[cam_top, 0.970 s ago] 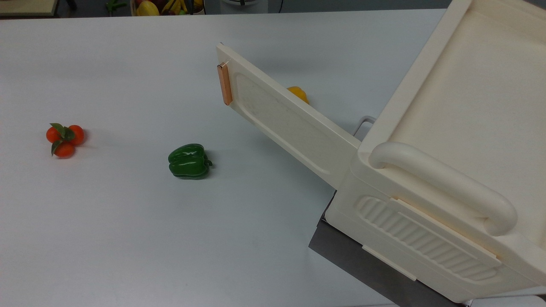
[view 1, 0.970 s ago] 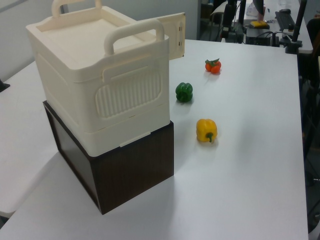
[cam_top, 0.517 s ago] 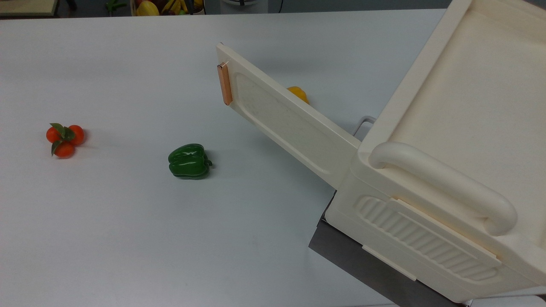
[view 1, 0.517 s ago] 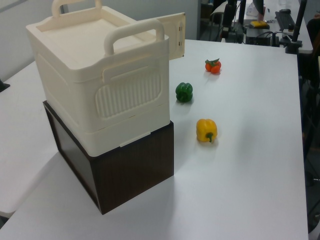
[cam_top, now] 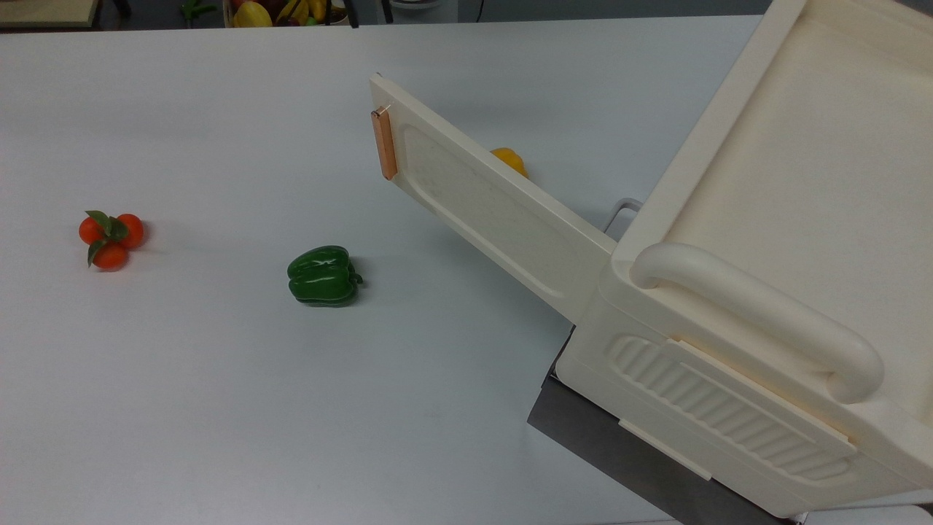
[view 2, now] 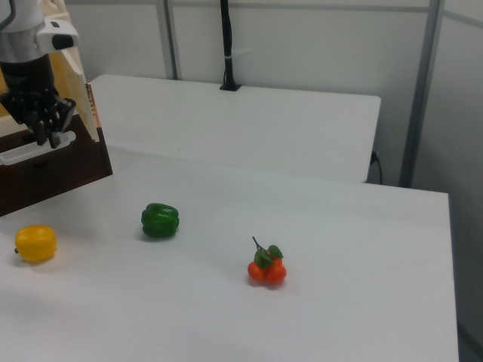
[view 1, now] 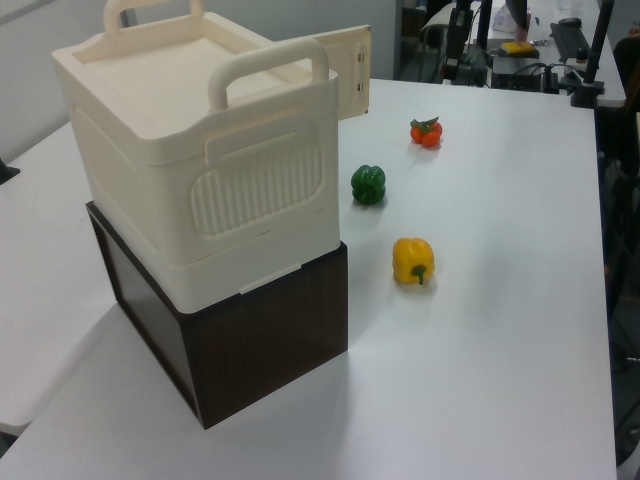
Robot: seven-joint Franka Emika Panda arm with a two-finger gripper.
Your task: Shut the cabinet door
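— Well, where is your hand?

— My gripper [view 2: 47, 136] hangs at the right view's far left, pointing down in front of the cabinet [cam_top: 765, 219], above its dark base [view 1: 250, 340]. I cannot tell whether it is spread or closed; it is a dark mass from here, and I see nothing held in it.

— And the cabinet door [cam_top: 496, 211]?

— It stands wide open. In the top view it swings out from the cabinet's front corner towards the top view's upper left, upright over the table [cam_top: 182, 401], its recessed inset facing the camera. The copper handle strip [cam_top: 383, 144] runs down its free edge, the end farthest from the hinge. In the right view that free edge is just to the right view's right of my gripper, near it; I cannot tell whether they touch.

— What else is on the table?

— A yellow pepper [view 1: 413, 260] lies closest to the cabinet. In the top view it peeks over the door's upper edge, mostly hidden behind the panel. In the left view it sits in the open to the left view's right of the dark base. A green pepper [cam_top: 323, 275] lies on the other side of the door, apart from it, towards the top view's left. Farther that way, well apart from everything, is a cluster of small orange fruits with green leaves [cam_top: 111, 233].

— And the cabinet itself?

— It is cream, with a thick rounded bar handle [cam_top: 758, 321] on top and a ribbed side panel [cam_top: 729, 415] below it.
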